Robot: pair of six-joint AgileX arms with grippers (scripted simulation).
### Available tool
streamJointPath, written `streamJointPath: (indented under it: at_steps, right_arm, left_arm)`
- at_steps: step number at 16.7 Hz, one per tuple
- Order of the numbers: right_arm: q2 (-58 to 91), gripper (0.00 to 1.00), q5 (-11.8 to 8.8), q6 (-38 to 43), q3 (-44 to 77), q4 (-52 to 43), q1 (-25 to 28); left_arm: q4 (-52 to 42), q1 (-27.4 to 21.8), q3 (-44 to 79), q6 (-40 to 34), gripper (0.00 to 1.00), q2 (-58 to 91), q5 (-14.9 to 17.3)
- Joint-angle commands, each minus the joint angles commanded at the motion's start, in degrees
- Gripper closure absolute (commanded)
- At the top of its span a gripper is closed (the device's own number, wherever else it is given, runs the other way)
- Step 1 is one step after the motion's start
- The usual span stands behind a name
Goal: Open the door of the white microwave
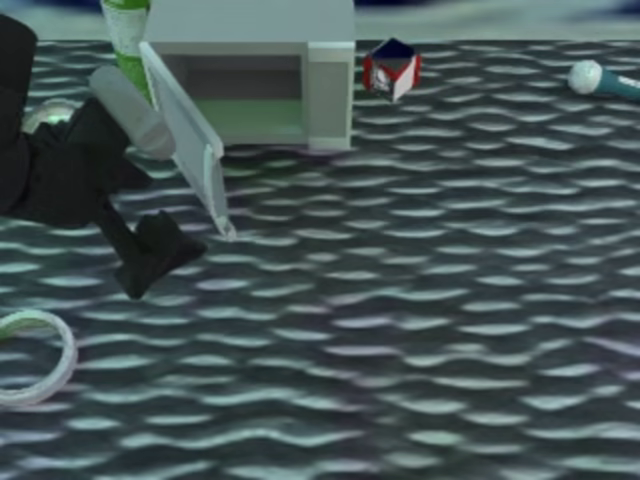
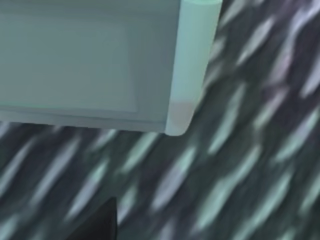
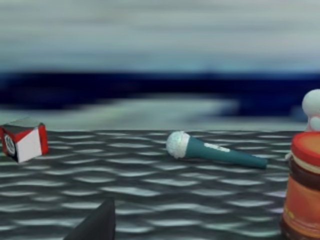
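The white microwave [image 1: 330, 90] stands at the back of the table, left of centre. Its door [image 1: 185, 130] is swung out towards the front left, standing edge-on, and the greenish interior floor [image 1: 255, 118] shows. My left gripper [image 1: 190, 245] sits low just left of the door's free corner, apart from it, open and holding nothing. In the left wrist view the door [image 2: 75, 60] and its rounded outer edge fill the upper part, with one dark fingertip [image 2: 102, 222] below. The right arm is outside the top view; one fingertip [image 3: 100, 220] shows over bare table.
A red, white and blue cube [image 1: 392, 70] lies right of the microwave, and a teal microphone [image 1: 600, 78] at the far right. A green-white bottle [image 1: 128, 40] stands behind the door. A white ring [image 1: 40, 365] lies at the left edge. An orange-red jar [image 3: 302, 190] stands near the right gripper.
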Motion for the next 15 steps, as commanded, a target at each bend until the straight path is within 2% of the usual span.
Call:
streamJointPath:
  at_steps: [5,8,11,15]
  right_arm:
    - [0.0,0.00,0.0,0.0,0.0,0.0,0.0]
    - [0.0,0.00,0.0,0.0,0.0,0.0,0.0]
    - [0.0,0.00,0.0,0.0,0.0,0.0,0.0]
    - [0.0,0.00,0.0,0.0,0.0,0.0,0.0]
  left_arm:
    - [-0.5,0.2,0.2,-0.1,0.00,-0.3,0.0]
    - [-4.1,-0.9,3.7,-3.7,0.00,2.5,-1.9]
    - [-11.9,-3.3,12.6,-12.7,0.00,8.5,-6.1]
    - [-25.9,-7.7,31.7,-31.5,0.00,18.4,-14.0]
